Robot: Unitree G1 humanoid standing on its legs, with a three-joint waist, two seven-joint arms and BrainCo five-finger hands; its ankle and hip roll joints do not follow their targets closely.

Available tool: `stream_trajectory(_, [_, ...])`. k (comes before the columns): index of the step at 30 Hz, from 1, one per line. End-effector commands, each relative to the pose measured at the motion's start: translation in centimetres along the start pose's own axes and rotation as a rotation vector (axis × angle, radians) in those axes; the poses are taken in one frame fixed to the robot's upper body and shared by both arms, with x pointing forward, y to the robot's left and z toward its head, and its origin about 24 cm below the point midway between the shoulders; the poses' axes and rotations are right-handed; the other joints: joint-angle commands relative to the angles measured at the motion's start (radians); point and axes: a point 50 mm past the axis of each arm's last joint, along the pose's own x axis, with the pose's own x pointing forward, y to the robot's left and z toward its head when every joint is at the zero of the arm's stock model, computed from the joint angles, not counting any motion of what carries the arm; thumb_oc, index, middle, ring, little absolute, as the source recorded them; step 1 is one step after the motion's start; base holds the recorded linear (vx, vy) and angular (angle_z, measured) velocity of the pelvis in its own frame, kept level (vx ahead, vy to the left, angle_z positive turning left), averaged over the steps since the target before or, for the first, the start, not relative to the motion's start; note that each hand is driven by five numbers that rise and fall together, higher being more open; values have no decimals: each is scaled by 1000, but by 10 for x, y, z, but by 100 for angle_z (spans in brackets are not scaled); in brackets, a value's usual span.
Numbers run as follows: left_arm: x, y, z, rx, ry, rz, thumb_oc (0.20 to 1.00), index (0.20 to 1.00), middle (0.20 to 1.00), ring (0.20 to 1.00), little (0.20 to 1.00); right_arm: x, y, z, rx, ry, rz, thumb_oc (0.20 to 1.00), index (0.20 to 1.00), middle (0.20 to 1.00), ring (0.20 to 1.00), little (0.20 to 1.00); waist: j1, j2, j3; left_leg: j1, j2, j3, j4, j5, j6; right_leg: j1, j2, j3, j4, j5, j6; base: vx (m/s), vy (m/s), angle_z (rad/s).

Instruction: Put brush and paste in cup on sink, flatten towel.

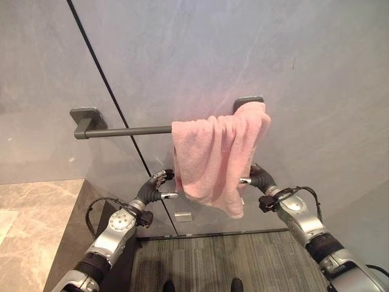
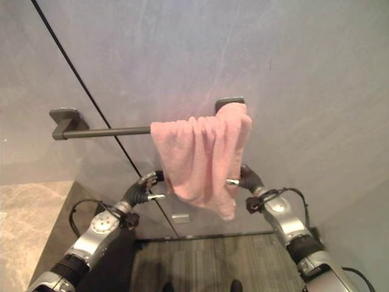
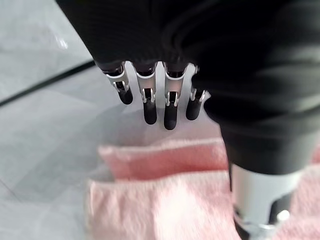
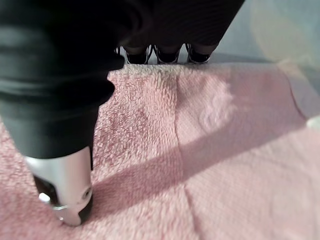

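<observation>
A pink towel (image 1: 216, 155) hangs bunched at the right end of a dark towel bar (image 1: 127, 130) on the grey wall. My left hand (image 1: 155, 187) is raised at the towel's lower left edge. Its fingers (image 3: 150, 107) are straight against the wall just past the towel (image 3: 165, 200), and it holds nothing. My right hand (image 1: 260, 178) is up at the towel's lower right edge, partly behind the cloth. In the right wrist view its thumb (image 4: 65, 190) lies on the front of the towel (image 4: 225, 150).
A marble counter (image 1: 30, 231) lies at the lower left. A dark seam (image 1: 115, 103) runs diagonally down the wall behind the bar. A grey striped floor mat (image 1: 225, 261) lies below the towel.
</observation>
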Motion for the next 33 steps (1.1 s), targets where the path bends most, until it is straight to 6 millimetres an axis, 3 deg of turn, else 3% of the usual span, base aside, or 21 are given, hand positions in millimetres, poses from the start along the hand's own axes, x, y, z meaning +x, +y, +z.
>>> stream_trajectory(1, [28,3,36,70,-117,0,1000,1000,1000,1000,1000,26,0,45,-20,-182,-87,1000,1000,1000,1000,1000,11,-54,16,68,-4,5,4,-45,-24,15,-74,-4,8,27,53,0,0,0])
stream_trajectory(3, [31,-1,38,72,-124,1,1000,1000,1000,1000,1000,26,6,44,-29,-183,-87,1000,1000,1000,1000,1000,8,-57,19,68,-5,3,4,-45,-22,15,-72,1,8,27,50,0,0,0])
stream_trajectory(5, [31,-3,38,75,-125,2,667,667,667,667,667,24,7,41,-40,-180,-100,1000,1000,1000,1000,1000,7,-60,20,67,-4,2,4,-46,-21,16,-71,1,8,27,49,0,0,0])
stream_trajectory(6, [30,-4,37,69,-122,3,322,322,322,322,322,23,7,40,-41,-180,-107,269,269,269,269,269,6,-62,20,67,-4,2,4,-46,-21,16,-70,1,8,27,49,0,0,0])
stream_trajectory(7, [31,-5,36,65,-121,4,200,200,200,200,200,23,8,40,-51,-184,-121,200,200,200,200,200,5,-63,20,65,-5,2,4,-47,-21,15,-70,0,8,27,49,0,0,0])
stream_trajectory(13, [28,-8,35,55,-124,12,200,200,200,200,200,17,12,39,1,-209,-140,200,200,200,200,200,6,-73,21,60,-6,1,4,-48,-18,9,-73,-2,8,29,53,0,0,0])
stream_trajectory(20, [12,-2,38,52,-161,39,200,200,200,200,200,-10,15,45,-24,-291,-126,200,200,200,200,200,6,-96,8,67,-5,5,4,-53,-18,15,-76,-2,8,28,57,0,0,0])
stream_trajectory(23, [-2,6,62,67,-285,52,200,200,200,200,200,-25,25,83,-198,-454,-36,200,200,200,200,200,8,-110,8,67,-1,8,4,-54,-21,16,-74,-1,8,29,58,0,0,0])
stream_trajectory(24, [-5,6,64,67,-295,50,200,200,200,200,200,-28,26,89,-207,-481,-28,200,200,200,200,200,8,-111,8,69,0,8,4,-55,-21,18,-73,-1,8,28,58,0,0,0])
stream_trajectory(25, [-19,10,79,61,-381,66,200,200,200,200,200,-39,30,110,-221,-592,-15,200,200,200,200,200,12,-115,9,74,2,10,4,-56,-22,21,-72,0,8,27,61,0,0,0])
stream_trajectory(26, [-25,12,83,51,-407,77,200,200,200,200,200,-46,33,119,-223,-642,-7,200,200,200,200,200,13,-115,9,76,2,11,4,-57,-22,22,-72,0,8,28,61,0,0,0])
stream_trajectory(33, [-61,23,92,-92,-485,131,200,200,200,200,200,-66,63,139,-119,-775,158,200,200,200,200,200,27,-118,14,82,0,16,4,-57,-18,25,-74,1,8,28,62,-2,3,-1])
